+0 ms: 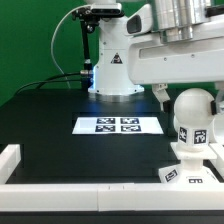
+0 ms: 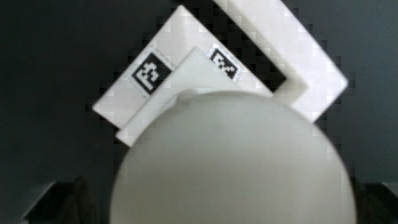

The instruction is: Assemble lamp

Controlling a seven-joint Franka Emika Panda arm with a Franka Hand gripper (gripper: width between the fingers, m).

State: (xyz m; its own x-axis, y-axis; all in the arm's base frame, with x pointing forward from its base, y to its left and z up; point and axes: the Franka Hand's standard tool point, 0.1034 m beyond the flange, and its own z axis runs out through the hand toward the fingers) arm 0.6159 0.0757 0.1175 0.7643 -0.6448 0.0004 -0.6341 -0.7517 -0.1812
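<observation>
The white round-headed bulb [image 1: 191, 110] stands upright on the flared square base [image 1: 188, 170] at the exterior view's right, near the front rail. Both carry black-and-white tags. My gripper [image 1: 187, 101] is right above the bulb, its jaws wide on either side of the round head. One dark finger [image 1: 160, 97] shows with a small gap to the head. In the wrist view the bulb head [image 2: 228, 160] fills the space between the fingers of my gripper [image 2: 222, 208], with the base [image 2: 196, 75] beneath it. The shade is not clearly in view.
The marker board [image 1: 118, 125] lies flat mid-table. A white rail [image 1: 70, 187] runs along the front, with a side piece running back at the exterior view's left. The arm's pedestal [image 1: 112, 75] and cables stand at the back. A white shape [image 1: 216, 150] shows at the right edge.
</observation>
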